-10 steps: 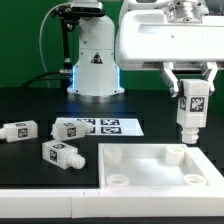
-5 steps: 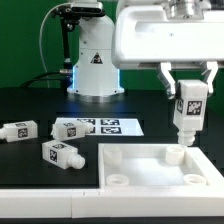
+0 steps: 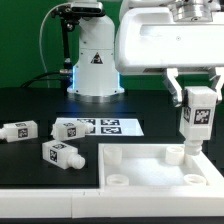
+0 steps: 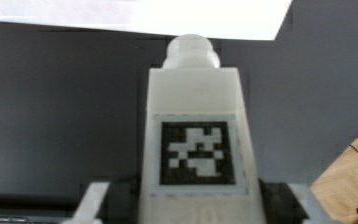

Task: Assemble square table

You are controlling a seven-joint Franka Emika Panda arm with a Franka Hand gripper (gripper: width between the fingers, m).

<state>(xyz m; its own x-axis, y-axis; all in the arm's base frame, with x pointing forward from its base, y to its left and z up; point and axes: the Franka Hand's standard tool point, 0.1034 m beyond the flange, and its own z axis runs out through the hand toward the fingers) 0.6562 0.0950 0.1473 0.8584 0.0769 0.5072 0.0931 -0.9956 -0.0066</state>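
The gripper (image 3: pixel 196 97) clamps an upright leg (image 3: pixel 193 132) hanging beneath it, just above the square top (image 3: pixel 135 153)

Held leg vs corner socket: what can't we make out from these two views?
- Exterior view: whether the tip of the leg held by the end effector sits inside the corner socket or above it. A single angle gives no depth.
- Wrist view: the leg itself hides the socket, and the background is blurred.
- Exterior view: the table top runs off the right edge.
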